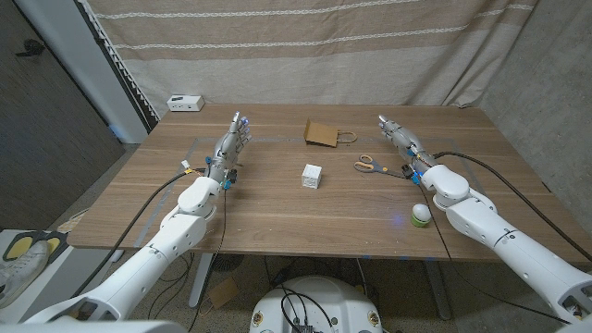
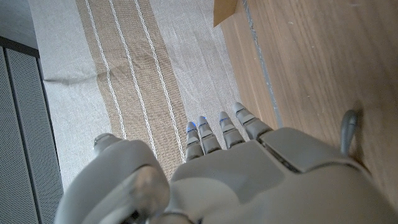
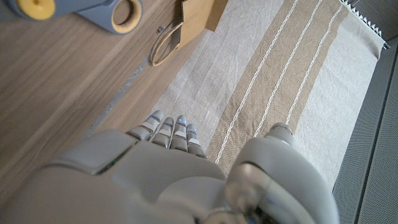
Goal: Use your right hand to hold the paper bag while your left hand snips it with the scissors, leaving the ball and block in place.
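Two robot hands, left and right, fingers straight, holding nothing, no legible writing on paper bag

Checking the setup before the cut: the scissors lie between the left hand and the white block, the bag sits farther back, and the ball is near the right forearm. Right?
Not quite. In the head view the scissors lie between the white block and the right hand, not toward the left hand. The bag does sit farther back, and the ball is by the right forearm.
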Robot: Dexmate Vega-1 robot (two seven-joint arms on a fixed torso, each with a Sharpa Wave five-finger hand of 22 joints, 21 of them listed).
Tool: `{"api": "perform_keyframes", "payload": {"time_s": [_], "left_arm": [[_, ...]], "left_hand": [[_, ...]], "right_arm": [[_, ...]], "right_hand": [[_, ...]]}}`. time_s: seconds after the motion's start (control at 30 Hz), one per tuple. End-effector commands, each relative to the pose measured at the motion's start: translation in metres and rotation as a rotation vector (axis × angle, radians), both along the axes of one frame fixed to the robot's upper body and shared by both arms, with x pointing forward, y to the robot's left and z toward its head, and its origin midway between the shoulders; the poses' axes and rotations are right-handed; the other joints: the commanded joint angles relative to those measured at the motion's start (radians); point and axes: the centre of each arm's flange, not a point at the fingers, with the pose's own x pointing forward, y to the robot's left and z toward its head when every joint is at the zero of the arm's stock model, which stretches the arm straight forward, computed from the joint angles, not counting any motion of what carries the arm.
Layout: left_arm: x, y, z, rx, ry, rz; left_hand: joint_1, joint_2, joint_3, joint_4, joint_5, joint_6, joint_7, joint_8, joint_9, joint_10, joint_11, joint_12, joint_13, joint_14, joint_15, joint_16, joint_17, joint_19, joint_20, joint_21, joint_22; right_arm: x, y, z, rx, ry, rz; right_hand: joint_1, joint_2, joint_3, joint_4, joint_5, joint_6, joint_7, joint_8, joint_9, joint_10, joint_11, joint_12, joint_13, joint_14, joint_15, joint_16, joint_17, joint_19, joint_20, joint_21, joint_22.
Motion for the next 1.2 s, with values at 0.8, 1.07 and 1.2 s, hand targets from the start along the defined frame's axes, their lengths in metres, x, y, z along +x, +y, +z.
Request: {"api": "perform_keyframes", "payload": {"time_s": [0.8,1.07,1.2], "left_arm": [[0.005,0.005,-0.004,-0.005,0.005,-0.010],[0.006,0.005,-0.005,-0.006,0.006,-0.012],[0.006,0.005,-0.005,-0.004,0.006,-0.013]], "left_hand": [[-0.004,-0.004,-0.013,0.007,-0.004,0.019,-0.002,0.003,-0.001,-0.002,0.003,0.002,0.000,-0.002,-0.141,0.003,0.003,0.009,-0.077,-0.004,0.003],[-0.008,-0.005,-0.015,0.009,-0.005,0.021,-0.002,0.002,-0.001,0.000,0.004,0.003,0.000,-0.001,-0.142,0.003,0.003,0.010,-0.077,-0.004,0.004],[-0.010,-0.006,-0.015,0.010,-0.005,0.021,-0.002,0.002,-0.001,0.001,0.004,0.003,0.000,-0.001,-0.142,0.003,0.003,0.010,-0.078,-0.004,0.004]], "right_arm": [[-0.014,0.005,-0.003,-0.125,-0.030,-0.126],[-0.016,0.003,-0.004,-0.149,-0.031,-0.145],[-0.016,0.003,-0.005,-0.163,-0.027,-0.150]], "right_hand": [[0.096,0.004,0.022,-0.052,0.034,0.045,-0.027,0.019,0.006,0.054,-0.024,0.030,0.010,0.024,-0.041,0.012,0.003,0.031,-0.009,-0.008,0.003],[0.114,0.006,0.028,-0.061,0.042,0.054,-0.024,0.021,0.006,0.073,-0.027,0.038,0.013,0.040,-0.047,0.015,0.003,0.040,-0.013,-0.008,0.002],[0.122,0.006,0.030,-0.065,0.045,0.054,-0.022,0.019,0.006,0.073,-0.027,0.039,0.013,0.041,-0.046,0.014,0.003,0.041,-0.014,-0.009,0.002]]}}
